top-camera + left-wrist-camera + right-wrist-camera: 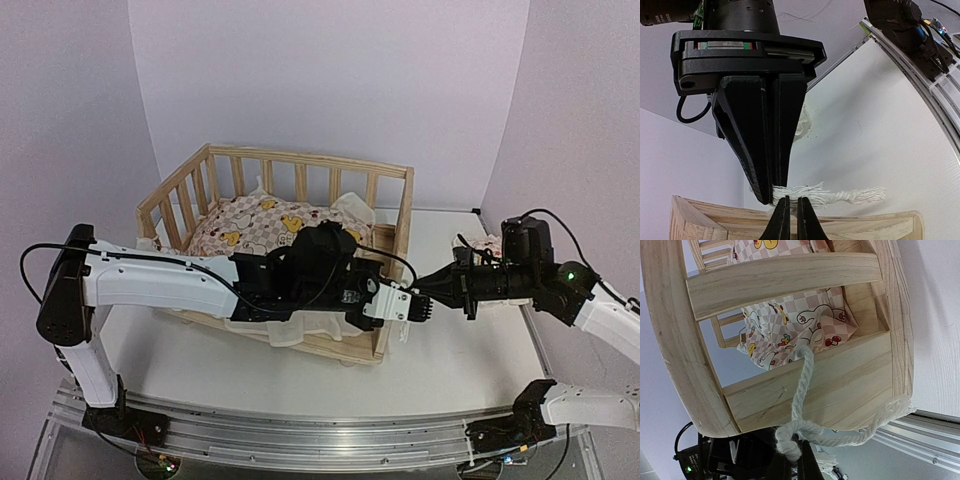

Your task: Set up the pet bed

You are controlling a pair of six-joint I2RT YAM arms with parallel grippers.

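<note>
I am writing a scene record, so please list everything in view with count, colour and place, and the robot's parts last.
pet bed: one, light wood, middle of the table
cushion: one, pink check with yellow ducks, inside the pet bed
white rope: one as far as shows, white with frayed end, from the cushion's corner to both grippers
patterned thing: one, pinkish, behind the right arm, mostly hidden
table: one, white, under everything
left gripper: one, black, shut on the white rope, by the bed's right front corner
right gripper: one, black, shut on the rope's knot, facing the left gripper
</note>
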